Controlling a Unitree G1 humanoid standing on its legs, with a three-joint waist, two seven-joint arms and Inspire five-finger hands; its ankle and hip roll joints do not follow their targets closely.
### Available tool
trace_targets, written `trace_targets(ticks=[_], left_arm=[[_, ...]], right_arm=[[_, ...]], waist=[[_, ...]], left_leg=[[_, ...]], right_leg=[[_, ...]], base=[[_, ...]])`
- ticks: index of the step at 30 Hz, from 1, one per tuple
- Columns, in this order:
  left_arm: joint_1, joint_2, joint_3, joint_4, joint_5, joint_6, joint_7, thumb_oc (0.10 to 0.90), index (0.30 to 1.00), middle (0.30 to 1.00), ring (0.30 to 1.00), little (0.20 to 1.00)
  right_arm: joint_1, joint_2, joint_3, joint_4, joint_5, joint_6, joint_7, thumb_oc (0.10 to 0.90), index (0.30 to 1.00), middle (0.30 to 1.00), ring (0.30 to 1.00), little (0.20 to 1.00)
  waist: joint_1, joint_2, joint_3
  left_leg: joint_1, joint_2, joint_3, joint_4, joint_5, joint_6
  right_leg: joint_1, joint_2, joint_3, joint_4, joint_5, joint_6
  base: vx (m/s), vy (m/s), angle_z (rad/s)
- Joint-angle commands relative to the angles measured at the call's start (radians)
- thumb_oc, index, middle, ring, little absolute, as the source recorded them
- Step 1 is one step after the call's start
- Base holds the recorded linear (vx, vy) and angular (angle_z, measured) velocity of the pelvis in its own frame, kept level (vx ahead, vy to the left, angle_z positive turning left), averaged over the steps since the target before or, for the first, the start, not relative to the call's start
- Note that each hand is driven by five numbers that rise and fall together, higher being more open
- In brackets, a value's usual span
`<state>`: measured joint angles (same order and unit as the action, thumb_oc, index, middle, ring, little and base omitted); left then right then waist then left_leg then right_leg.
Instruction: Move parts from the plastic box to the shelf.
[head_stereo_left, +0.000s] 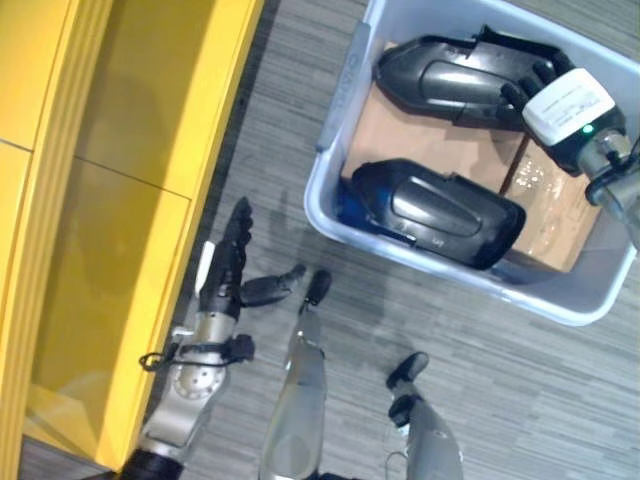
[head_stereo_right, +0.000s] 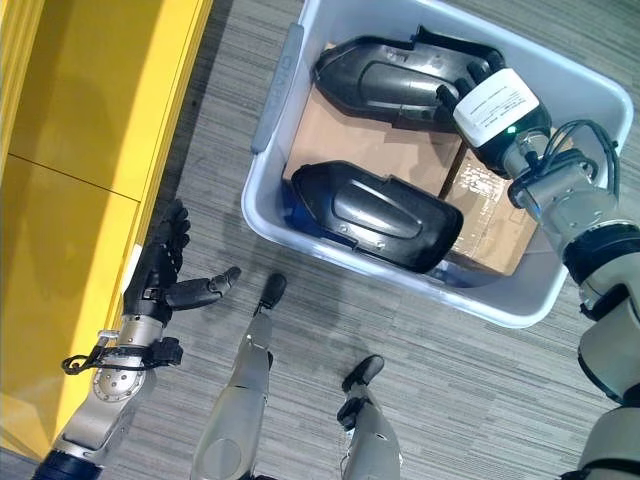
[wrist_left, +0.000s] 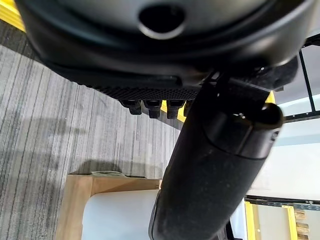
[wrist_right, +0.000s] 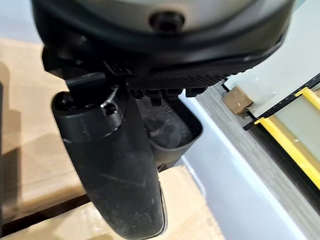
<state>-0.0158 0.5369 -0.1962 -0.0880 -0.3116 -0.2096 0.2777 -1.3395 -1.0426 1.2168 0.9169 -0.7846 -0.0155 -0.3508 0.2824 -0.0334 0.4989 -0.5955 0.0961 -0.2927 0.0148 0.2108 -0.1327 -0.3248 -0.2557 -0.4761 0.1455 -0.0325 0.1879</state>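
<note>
Two black moulded parts lie in the pale plastic box (head_stereo_left: 340, 100) on brown cardboard (head_stereo_left: 420, 135): a far part (head_stereo_left: 445, 75) and a near part (head_stereo_left: 435, 210). My right hand (head_stereo_left: 532, 88) reaches into the box and hovers over the far part's right end. In the right wrist view its thumb (wrist_right: 115, 165) is straight, its fingers look straight, and the part's rim (wrist_right: 172, 132) lies just past them. My left hand (head_stereo_left: 222, 275) hangs open over the floor beside the yellow shelf (head_stereo_left: 120, 200), holding nothing, thumb (wrist_left: 210, 165) spread out.
The box stands on grey striped floor (head_stereo_left: 270, 120) to the right of the shelf, with a strip of floor between them. The shelf's yellow boards run along the whole left side. Taped cardboard (head_stereo_right: 500, 225) lines the box's right half.
</note>
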Motion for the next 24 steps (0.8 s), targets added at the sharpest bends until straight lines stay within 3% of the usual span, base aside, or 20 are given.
trace_targets(ticks=[1,15,24], left_arm=[[-0.034,0.035,0.003,-0.130,-0.028,-0.114,0.024,0.900,1.000,1.000,1.000,1.000],[-0.041,0.035,-0.006,-0.127,-0.033,-0.125,0.044,0.900,1.000,1.000,1.000,1.000],[-0.067,0.026,-0.019,-0.121,-0.029,-0.129,0.047,0.900,1.000,1.000,1.000,1.000]], right_arm=[[-0.240,-0.083,0.094,0.037,-0.008,0.062,-0.048,0.900,1.000,1.000,1.000,1.000],[-0.234,-0.034,0.140,0.148,-0.053,0.083,-0.041,0.900,1.000,1.000,1.000,1.000],[-0.170,-0.019,0.025,0.216,0.044,0.079,-0.058,0.900,1.000,1.000,1.000,1.000]], waist=[[0.004,-0.020,0.021],[0.013,-0.006,0.021],[0.009,0.007,0.021]], left_leg=[[0.097,0.041,0.035,-0.101,-0.007,0.024],[0.019,0.038,0.026,-0.102,-0.016,0.017],[-0.022,0.036,0.041,-0.098,-0.004,0.007]], right_leg=[[-0.088,0.005,0.026,0.014,0.100,-0.021],[-0.170,0.008,0.027,0.034,0.074,-0.012],[-0.196,0.001,0.002,0.046,0.071,-0.011]], base=[[0.00,0.000,0.00],[0.02,-0.013,0.00],[0.00,-0.017,0.04]])
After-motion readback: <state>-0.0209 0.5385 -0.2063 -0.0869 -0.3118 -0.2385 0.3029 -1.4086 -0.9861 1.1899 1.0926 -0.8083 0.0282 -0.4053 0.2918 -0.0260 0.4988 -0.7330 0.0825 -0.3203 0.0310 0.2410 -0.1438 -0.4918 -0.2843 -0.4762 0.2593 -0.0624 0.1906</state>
